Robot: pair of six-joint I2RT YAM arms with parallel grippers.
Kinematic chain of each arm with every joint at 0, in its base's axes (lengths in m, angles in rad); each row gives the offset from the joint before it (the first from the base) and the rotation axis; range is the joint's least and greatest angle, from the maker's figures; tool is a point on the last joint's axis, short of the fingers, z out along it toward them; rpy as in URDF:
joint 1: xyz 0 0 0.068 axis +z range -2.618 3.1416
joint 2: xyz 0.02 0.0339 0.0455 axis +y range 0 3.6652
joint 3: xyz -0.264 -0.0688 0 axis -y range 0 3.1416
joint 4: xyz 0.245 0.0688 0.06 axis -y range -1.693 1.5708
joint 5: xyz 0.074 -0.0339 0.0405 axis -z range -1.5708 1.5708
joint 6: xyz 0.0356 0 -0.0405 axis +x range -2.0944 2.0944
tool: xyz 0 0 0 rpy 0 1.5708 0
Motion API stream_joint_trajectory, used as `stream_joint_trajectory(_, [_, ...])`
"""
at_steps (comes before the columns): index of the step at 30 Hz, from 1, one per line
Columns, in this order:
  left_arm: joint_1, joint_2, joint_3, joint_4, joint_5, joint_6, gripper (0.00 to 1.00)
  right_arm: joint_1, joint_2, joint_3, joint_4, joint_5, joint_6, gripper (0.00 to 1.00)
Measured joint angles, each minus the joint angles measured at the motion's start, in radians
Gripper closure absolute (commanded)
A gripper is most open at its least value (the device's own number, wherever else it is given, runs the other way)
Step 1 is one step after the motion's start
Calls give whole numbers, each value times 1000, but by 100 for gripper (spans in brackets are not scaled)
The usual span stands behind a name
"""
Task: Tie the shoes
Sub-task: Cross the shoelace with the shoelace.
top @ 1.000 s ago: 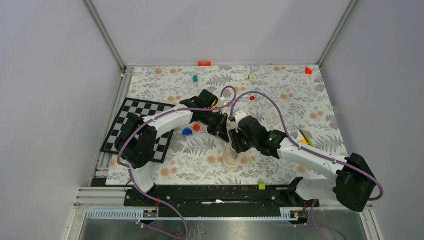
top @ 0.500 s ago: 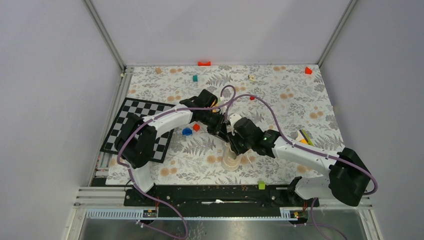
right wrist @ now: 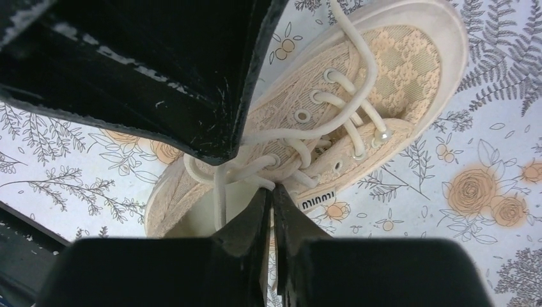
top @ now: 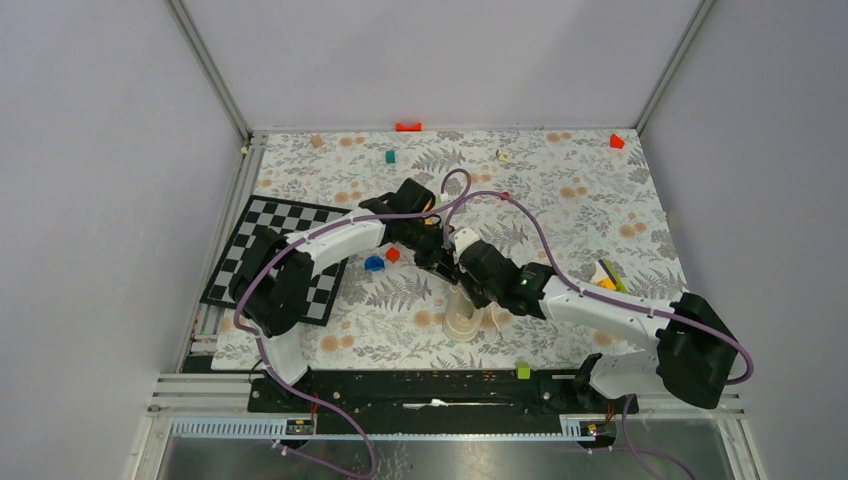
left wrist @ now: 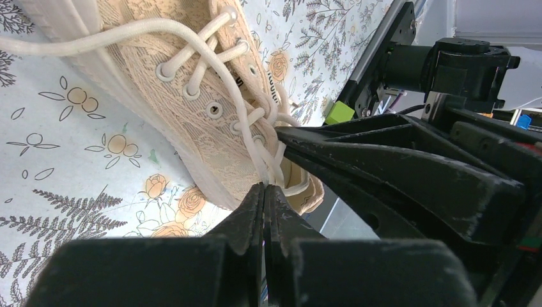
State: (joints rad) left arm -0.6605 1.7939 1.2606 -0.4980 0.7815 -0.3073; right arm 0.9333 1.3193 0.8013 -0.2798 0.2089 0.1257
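The shoe (top: pixel 462 320), a cream-beige lace-fabric sneaker, lies near the table's front middle with its heel toward the arms' bases. In the left wrist view the shoe (left wrist: pixel 192 102) fills the upper left. There my left gripper (left wrist: pixel 265 187) is shut on a cream lace strand (left wrist: pixel 238 109) rising from the eyelets. The right wrist view looks down on the shoe (right wrist: pixel 396 70). My right gripper (right wrist: pixel 270 190) is shut on a lace (right wrist: pixel 255 179) just over the shoe's opening. Both grippers meet tip to tip above the shoe's tongue, left gripper (top: pixel 447 264) and right gripper (top: pixel 463 283).
A checkerboard mat (top: pixel 270 250) lies at the left. A blue piece (top: pixel 374 263) and a red block (top: pixel 392 254) sit beside the left arm. A green cube (top: pixel 522 371) rests on the front rail. Small blocks dot the far edge, and a yellow-white object (top: pixel 608 272) lies to the right.
My right gripper has gone from open to shut on a lace. The left gripper has stayed shut in place.
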Motion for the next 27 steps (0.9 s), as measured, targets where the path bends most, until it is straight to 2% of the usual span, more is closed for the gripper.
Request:
stream_joint_trajectory(10, [0,0,0,0,0,0,100,4,-104,-6,13,103,55,100])
stream_joint_trajectory(22, [0,-1,-8,10,0,-2,100,-59,-105,-13,25,266,194,100])
stream_joint_trajectory(27, [0,-2,-28,28,4,-8,100,-67,-105,-18,72,360,185,100])
